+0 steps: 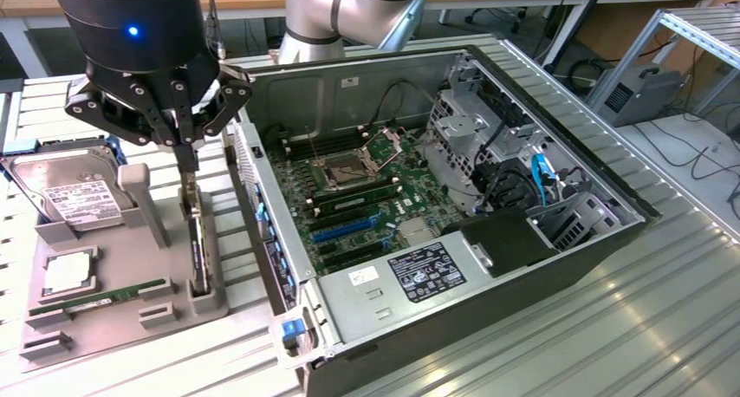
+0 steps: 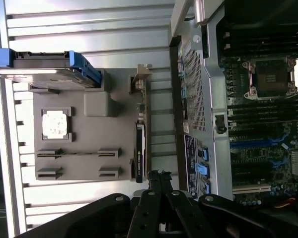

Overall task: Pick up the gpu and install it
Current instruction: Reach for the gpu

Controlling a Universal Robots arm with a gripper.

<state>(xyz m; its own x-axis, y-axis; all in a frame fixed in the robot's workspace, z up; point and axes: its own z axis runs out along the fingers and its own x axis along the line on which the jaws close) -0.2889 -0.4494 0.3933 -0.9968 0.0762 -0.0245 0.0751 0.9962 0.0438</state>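
Note:
The gpu (image 1: 199, 245) stands on edge in a slot of the grey holder tray (image 1: 110, 328), just outside the open computer case's side wall; its black block and thin metal end show. In the wrist view the gpu (image 2: 139, 151) is a dark narrow strip at the tray's edge (image 2: 84, 136). My gripper (image 1: 185, 165) hangs right above the card's upper end with its fingers pressed together and nothing between them. The gripper's tips (image 2: 158, 174) sit slightly off the card's end, apart from it.
On the tray lie a hard drive (image 1: 69, 193), a CPU (image 1: 69, 271) and a RAM stick (image 1: 99, 300). The open computer case (image 1: 601, 241) lies at the exterior view's right, its motherboard (image 1: 359, 198) and blue slots (image 1: 347, 231) exposed. The arm's body rises behind the case.

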